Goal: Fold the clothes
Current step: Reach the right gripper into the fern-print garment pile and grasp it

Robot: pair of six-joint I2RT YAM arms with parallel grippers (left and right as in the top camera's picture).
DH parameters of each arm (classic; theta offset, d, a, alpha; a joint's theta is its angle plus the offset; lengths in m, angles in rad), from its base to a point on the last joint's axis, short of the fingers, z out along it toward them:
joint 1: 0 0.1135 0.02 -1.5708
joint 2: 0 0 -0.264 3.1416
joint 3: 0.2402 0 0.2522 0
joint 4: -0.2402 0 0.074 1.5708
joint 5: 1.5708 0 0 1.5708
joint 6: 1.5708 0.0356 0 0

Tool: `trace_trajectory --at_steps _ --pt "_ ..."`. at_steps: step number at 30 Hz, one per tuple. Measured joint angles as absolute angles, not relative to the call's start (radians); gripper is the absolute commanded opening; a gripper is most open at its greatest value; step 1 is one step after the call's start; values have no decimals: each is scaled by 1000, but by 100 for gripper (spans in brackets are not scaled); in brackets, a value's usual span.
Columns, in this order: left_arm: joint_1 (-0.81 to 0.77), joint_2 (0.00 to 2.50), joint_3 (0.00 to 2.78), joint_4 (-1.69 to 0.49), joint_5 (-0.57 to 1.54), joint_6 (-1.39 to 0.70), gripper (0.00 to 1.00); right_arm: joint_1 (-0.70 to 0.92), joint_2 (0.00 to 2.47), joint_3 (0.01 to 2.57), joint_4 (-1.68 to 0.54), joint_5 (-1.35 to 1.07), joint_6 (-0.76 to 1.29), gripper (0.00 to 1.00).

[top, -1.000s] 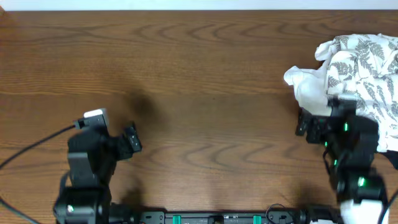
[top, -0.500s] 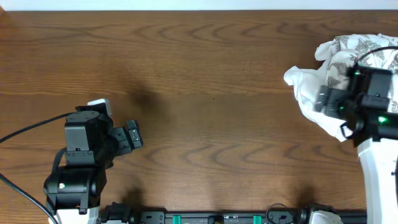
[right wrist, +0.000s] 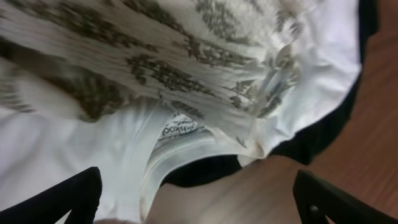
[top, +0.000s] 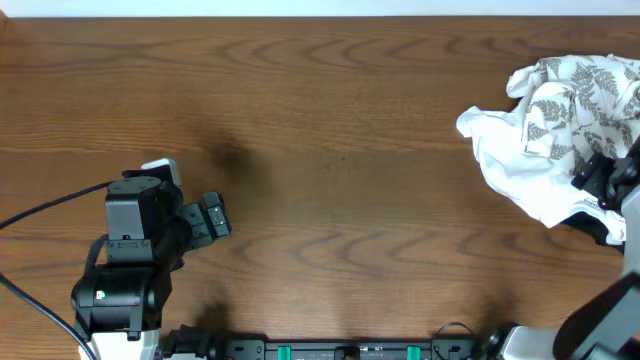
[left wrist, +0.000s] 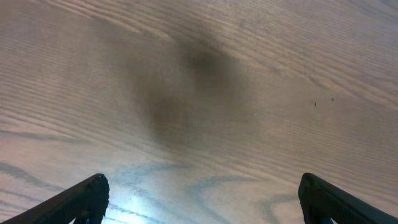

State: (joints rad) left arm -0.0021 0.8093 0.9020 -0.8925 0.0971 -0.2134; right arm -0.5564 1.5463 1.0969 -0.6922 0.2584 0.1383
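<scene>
Overhead, wood-grain table [top: 330, 120], clothes [top: 560, 120] crumpled far right.

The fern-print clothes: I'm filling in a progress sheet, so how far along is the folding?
Done: nothing. The clothes lie crumpled in a heap at the right edge of the table. In hand: the right gripper is open at the heap's near edge, gripping nothing. The left gripper is open over bare wood, far from the fabric. Left: grasp, spread flat, and make every fold.
</scene>
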Motion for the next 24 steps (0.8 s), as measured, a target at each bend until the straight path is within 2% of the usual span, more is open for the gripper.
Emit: trace_trajectory --at_steps 24 --pt "-2 809 902 -894 98 -213 98 -614 1615 1065 -522 255 131 96"
